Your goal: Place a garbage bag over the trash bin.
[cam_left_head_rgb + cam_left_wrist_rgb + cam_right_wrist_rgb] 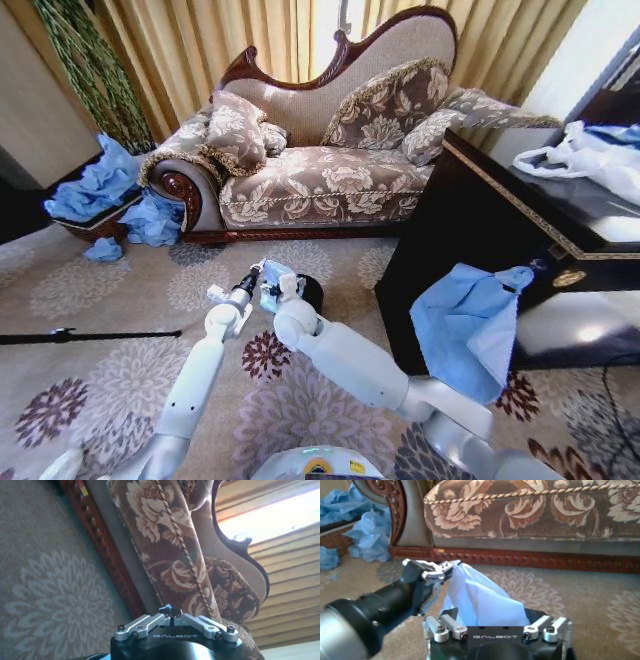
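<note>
Both of my tools are busy with the thin, light blue, translucent garbage bag (480, 596), which hangs from the left one over the small black cylindrical trash bin (308, 292) on the carpet just in front of me. My right tool (495, 624) sits close under its own camera, and the film runs down into it; its fingers stand wide apart. My left tool (444, 570) reaches in from the other side, its fingers pinched together on the bag's upper edge. I judge only the left holds the bag as yet, and the right is about to close on it so that the mouth can be spread wider than the bin's rim and drawn down around it. As yet the bag is bunched above the bin, not over the rim.

Round about, the patterned beige carpet (120, 300) is open near the bin. On my right, a dark wooden table with gold trim (470, 215) stands close, with a larger blue plastic sheet (465, 325) draped down its side and white plastic bags (590, 160) on top; my right elbow has little room there. Beyond the bin stands a brown floral sofa with a carved wooden frame (320, 180), and crumpled blue bags (100, 185) lie heaped by its left end, well apart from my work.
</note>
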`<state>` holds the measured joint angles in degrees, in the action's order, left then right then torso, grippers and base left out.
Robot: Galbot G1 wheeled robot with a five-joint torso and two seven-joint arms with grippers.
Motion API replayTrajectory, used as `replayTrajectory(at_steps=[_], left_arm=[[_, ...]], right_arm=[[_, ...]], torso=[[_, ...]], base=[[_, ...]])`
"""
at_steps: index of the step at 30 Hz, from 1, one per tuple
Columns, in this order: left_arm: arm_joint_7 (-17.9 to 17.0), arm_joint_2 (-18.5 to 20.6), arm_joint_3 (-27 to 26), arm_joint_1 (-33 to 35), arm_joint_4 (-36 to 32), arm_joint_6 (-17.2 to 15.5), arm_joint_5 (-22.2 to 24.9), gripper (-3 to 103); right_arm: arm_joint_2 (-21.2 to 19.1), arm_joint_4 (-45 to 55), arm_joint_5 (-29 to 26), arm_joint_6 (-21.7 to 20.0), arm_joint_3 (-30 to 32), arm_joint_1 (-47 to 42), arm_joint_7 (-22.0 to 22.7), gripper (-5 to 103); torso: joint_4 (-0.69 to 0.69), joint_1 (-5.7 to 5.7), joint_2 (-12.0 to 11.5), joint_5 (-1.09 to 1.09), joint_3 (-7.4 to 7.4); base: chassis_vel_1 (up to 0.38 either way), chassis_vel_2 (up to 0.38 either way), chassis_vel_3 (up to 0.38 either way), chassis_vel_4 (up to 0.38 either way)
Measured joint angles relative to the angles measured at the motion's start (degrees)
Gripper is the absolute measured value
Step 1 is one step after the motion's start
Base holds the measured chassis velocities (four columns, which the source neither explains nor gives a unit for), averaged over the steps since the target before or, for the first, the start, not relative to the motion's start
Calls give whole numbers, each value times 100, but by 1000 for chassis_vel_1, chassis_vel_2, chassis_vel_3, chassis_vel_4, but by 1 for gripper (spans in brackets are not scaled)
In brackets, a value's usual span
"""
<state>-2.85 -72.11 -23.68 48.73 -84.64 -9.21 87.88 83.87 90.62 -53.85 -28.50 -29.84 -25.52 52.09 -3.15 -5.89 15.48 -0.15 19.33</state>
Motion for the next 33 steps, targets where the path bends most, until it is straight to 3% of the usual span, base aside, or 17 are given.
replayTrajectory(at_steps=[4, 5, 12, 14, 21, 24, 33], left_arm=[[16, -33, 21, 13, -5, -8, -33, 0], [16, -33, 21, 13, -5, -8, -33, 0], [17, -63, 31, 8, -34, -14, -75, 0], [16, -63, 32, 7, -34, -14, -77, 0], [17, -65, 42, -6, -43, -18, -81, 0], [17, -70, 43, -3, -57, -18, -82, 0], [10, -51, 40, 50, -203, -29, -83, 0]], right_arm=[[-69, 20, 175, 22, 2, 27, -108, 70], [-69, 20, 175, 22, 2, 27, -108, 70], [-164, 2, 299, 30, 13, 96, -286, 38], [-181, -2, 297, 27, 16, 90, -304, 38], [-247, 22, 239, 20, 26, 25, -331, 6], [-260, 11, 233, 39, 36, 43, -355, 1], [-606, -65, 332, 49, 49, 216, -750, 0]], torso=[[1, 0, 0, 0, 0], [1, 0, 0, 0, 0], [1, 0, 0, 0, 0], [1, 0, 0, 0, 0], [1, 0, 0, 0, 0], [1, 0, 0, 0, 0], [1, 0, 0, 0, 0]], base=[[0, 0, 0, 0], [0, 0, 0, 0], [0, 0, 0, 0], [0, 0, 0, 0], [0, 0, 0, 0], [0, 0, 0, 0], [0, 0, 0, 0]])
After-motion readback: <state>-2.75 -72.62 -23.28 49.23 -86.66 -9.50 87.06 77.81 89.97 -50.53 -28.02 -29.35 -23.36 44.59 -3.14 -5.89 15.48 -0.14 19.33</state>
